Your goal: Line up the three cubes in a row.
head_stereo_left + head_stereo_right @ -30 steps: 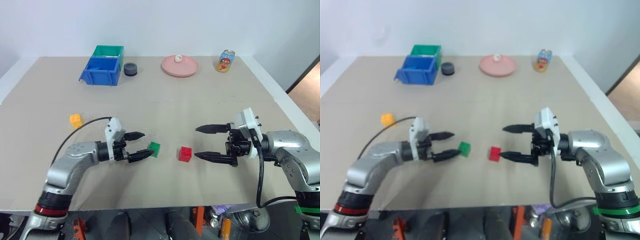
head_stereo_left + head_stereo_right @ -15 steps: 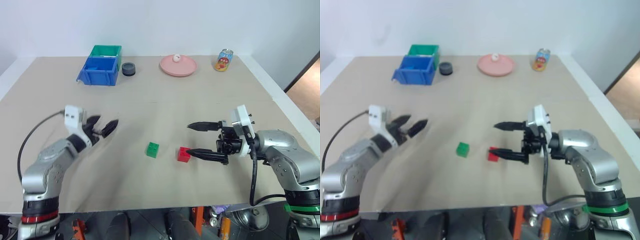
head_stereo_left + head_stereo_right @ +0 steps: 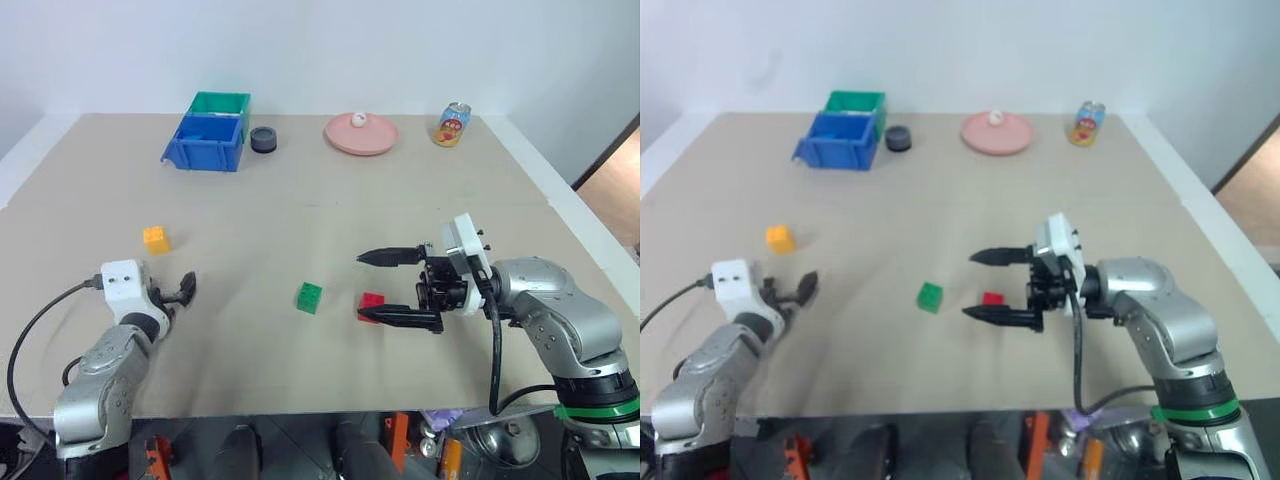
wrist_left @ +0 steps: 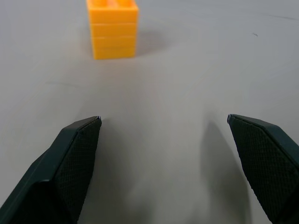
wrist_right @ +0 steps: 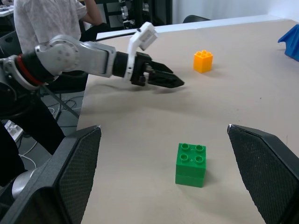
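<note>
Facing the yellow-orange cube (image 4: 114,29), the empty, wide-open left gripper (image 4: 163,122) risks knocking it farther from the green cube (image 3: 309,297).

The left gripper (image 3: 178,292) sits low at the robot's left, forearm bent inward, its fingers (image 4: 74,154) spread wide and holding nothing. The right gripper (image 3: 372,285) points leftward from a bent elbow, fingers (image 3: 385,257) level, spread wide and empty.
</note>
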Controlling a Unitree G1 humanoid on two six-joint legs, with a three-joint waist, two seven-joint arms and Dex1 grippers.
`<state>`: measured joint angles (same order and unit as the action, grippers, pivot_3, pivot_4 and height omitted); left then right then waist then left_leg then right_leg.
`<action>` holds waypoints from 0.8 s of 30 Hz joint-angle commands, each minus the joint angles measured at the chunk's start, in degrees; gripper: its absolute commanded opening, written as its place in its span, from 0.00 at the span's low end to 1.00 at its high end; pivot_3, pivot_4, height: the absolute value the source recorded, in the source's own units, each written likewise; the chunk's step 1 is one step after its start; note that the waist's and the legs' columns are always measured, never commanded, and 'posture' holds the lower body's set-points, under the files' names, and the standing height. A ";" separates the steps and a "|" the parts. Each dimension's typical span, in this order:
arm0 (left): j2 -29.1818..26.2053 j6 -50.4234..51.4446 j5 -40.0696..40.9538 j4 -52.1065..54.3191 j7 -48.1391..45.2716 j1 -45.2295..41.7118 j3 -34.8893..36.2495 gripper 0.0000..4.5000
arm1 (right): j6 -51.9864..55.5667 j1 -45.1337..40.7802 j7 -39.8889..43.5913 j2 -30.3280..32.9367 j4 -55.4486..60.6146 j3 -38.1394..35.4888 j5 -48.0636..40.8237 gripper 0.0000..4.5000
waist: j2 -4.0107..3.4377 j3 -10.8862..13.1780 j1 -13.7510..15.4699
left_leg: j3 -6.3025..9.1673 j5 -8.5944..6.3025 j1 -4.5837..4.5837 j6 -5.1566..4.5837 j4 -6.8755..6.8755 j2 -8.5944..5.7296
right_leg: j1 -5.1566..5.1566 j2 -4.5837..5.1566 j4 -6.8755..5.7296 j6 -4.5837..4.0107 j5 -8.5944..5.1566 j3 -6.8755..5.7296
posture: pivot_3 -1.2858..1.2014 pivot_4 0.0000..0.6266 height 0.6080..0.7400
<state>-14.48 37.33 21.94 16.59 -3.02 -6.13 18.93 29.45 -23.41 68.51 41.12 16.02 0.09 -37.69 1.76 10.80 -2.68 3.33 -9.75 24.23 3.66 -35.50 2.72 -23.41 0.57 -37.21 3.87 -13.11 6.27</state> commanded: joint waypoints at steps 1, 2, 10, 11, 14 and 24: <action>-0.21 -1.75 -2.48 -5.36 2.83 -3.22 1.30 1.00 | -1.02 -0.80 0.22 -0.01 0.50 -0.39 0.22 1.00 | -0.01 -0.01 0.00 | 0.00 0.00 -0.01 0.00 0.00 0.00 | 0.00 0.00 0.00 0.00 0.02 0.00 | 0.52 0.24 0.97; -0.22 -2.11 -2.89 -6.42 3.32 -4.05 1.44 1.00 | -1.09 -0.75 0.19 -0.03 0.51 -0.40 0.32 1.00 | -0.01 -0.01 0.00 | 0.00 0.01 -0.01 -0.01 0.00 0.00 | 0.00 0.00 0.00 0.01 0.03 0.00 | 0.52 0.24 0.97; -0.75 -4.27 -5.97 -16.55 6.43 -10.65 1.12 1.00 | -1.11 0.01 -0.76 -0.45 0.99 -0.79 0.57 1.00 | -0.07 -0.04 -0.06 | 0.01 0.05 -0.08 -0.01 0.00 0.00 | 0.00 -0.02 0.00 0.00 0.19 0.02 | 0.52 0.24 0.97; -0.68 -4.40 -6.21 -17.26 6.47 -11.06 0.94 1.00 | -1.10 0.10 -0.80 -0.42 1.07 -0.82 0.57 1.00 | -0.09 -0.05 -0.06 | 0.01 0.05 -0.09 -0.01 0.01 0.00 | 0.00 -0.03 0.00 -0.01 0.19 0.02 | 0.52 0.24 0.97; -0.58 -5.76 -7.38 -20.44 5.98 -13.13 -0.30 1.00 | -1.06 0.37 -1.14 -0.22 1.20 -1.04 0.64 1.00 | -0.17 -0.10 -0.04 | 0.01 0.05 -0.10 -0.01 0.01 0.00 | 0.01 -0.03 0.00 0.01 0.21 0.02 | 0.52 0.24 0.97; -0.44 -10.87 -10.09 -30.33 5.47 -19.16 -1.14 0.76 | -1.16 0.98 -1.81 0.02 1.68 -1.20 0.81 1.00 | -0.25 -0.15 -0.01 | 0.01 0.10 -0.10 0.05 0.00 -0.01 | 0.02 -0.03 0.00 0.02 0.33 0.01 | 0.52 0.24 0.97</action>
<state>-14.89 26.68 11.97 -11.49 3.32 -25.08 18.36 28.95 -22.31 67.04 40.84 16.05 0.05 -36.62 1.50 10.65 -2.69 3.34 -9.64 24.13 3.72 -35.49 2.70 -23.38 0.54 -37.21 3.90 -12.77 6.29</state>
